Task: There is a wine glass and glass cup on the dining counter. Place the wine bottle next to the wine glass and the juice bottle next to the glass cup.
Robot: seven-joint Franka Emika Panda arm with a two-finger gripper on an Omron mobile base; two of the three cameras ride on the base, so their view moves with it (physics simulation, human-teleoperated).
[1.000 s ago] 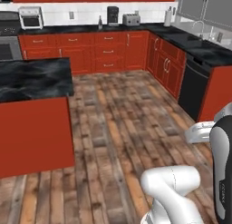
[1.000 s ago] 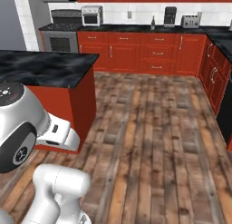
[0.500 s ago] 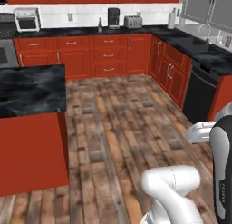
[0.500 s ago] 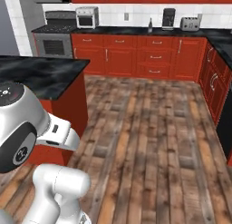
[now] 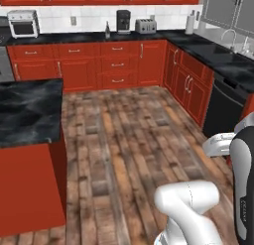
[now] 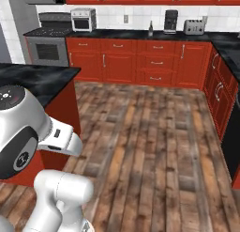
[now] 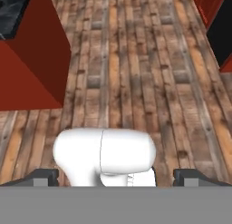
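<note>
Wine bottle (image 5: 107, 30) stands on my far back counter (image 5: 89, 38), well apart from my wide-open gripper (image 7: 116, 177) over floor.

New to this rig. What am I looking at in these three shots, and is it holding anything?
It's a rendered kitchen. The white arm with dark joints sits on a base that can drive. Two cameras ride on that base behind the arm, one to its left and one to its right, so both show the same room from two sides. The third camera sits on the hand and looks along the claw down at the wood floor. Its two dark tips stand far apart, so the claw is open and holds nothing. To the left is a red island with a black marble top. Along the back counter stand a toaster oven, a coffee maker and a toaster.
</note>
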